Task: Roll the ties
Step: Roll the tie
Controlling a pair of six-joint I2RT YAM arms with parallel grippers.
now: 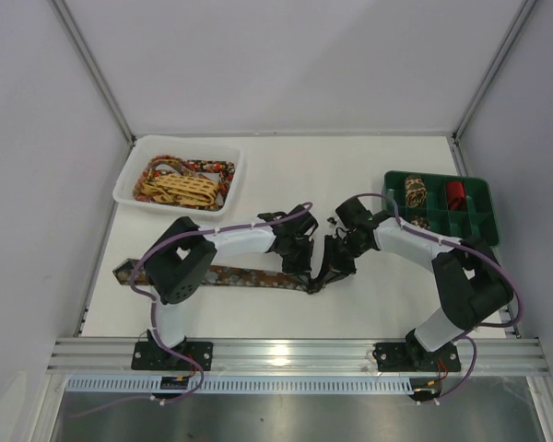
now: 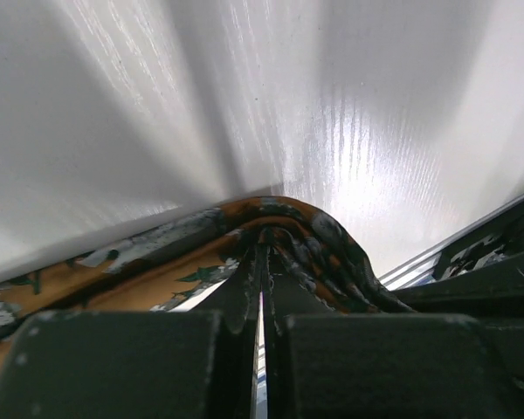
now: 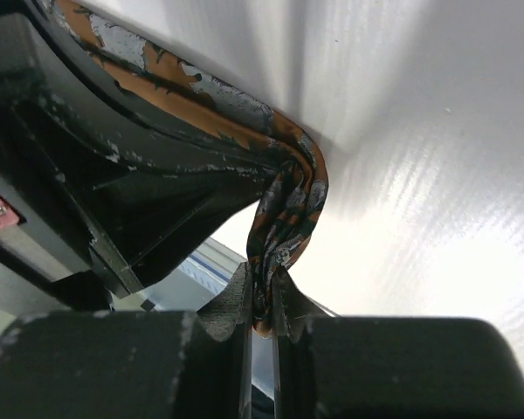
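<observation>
Firmly pinched, tie (image 3: 288,209), between right fingers (image 3: 230,307)

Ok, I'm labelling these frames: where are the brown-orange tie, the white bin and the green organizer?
brown-orange tie (image 1: 249,277), top view, flat strip on the table.
white bin (image 1: 126,175), top view, left wall.
green organizer (image 1: 484,219), top view, right side.

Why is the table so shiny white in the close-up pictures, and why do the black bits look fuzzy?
Left wrist view: bright glare on the table, dark shadow streaks, near fingers blurred. Right wrist view: similar glare, the tie fairly sharp, fingers soft. Top view: even light, no glare.
</observation>
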